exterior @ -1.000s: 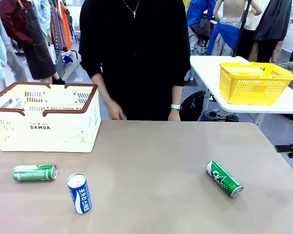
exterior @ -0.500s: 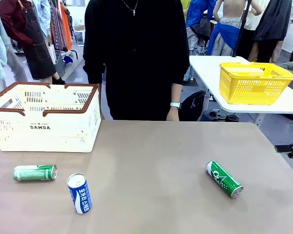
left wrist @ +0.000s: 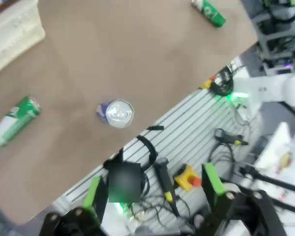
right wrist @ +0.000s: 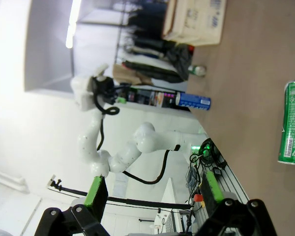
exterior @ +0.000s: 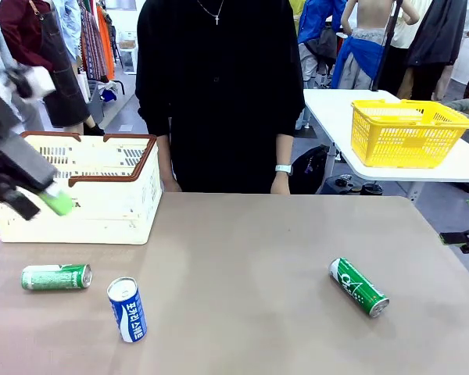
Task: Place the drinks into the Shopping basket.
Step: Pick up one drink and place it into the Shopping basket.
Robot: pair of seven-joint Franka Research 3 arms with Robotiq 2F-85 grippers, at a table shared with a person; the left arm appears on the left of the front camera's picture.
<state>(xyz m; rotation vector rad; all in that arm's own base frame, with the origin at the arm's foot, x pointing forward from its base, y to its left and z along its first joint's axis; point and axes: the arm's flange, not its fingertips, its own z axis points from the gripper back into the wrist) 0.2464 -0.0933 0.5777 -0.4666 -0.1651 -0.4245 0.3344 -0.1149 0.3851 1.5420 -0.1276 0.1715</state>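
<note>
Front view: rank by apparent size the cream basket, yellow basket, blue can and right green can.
1. cream basket
2. yellow basket, though it sits farther back, so true size is unsure
3. right green can and blue can look alike; not ranked

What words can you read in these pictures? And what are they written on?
"DAMDA": black letters on the side of the Shopping basket.
Korean lettering on the blue and white can: too small to read for sure.
White marks on the right green can: too small to read.
Print on the left green can: too blurred to read.
</note>
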